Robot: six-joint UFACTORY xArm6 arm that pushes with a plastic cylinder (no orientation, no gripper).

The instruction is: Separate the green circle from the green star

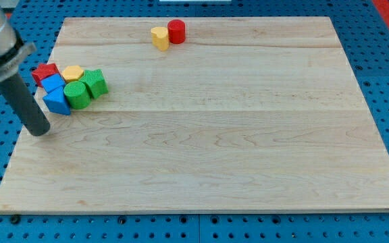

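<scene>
The green circle (77, 95) and the green star (94, 82) touch each other in a cluster at the board's left side, the star up and to the right of the circle. My tip (39, 129) rests on the board below and to the left of the cluster, a short gap from the blue triangle (57, 101) and apart from both green blocks. The dark rod rises from the tip toward the view's top left.
The cluster also holds a red star (44, 72), a yellow block (72, 72) and a blue block (53, 84). A yellow heart (159, 37) and a red cylinder (176, 31) touch near the top edge. The wooden board (248, 135) lies on a blue pegboard.
</scene>
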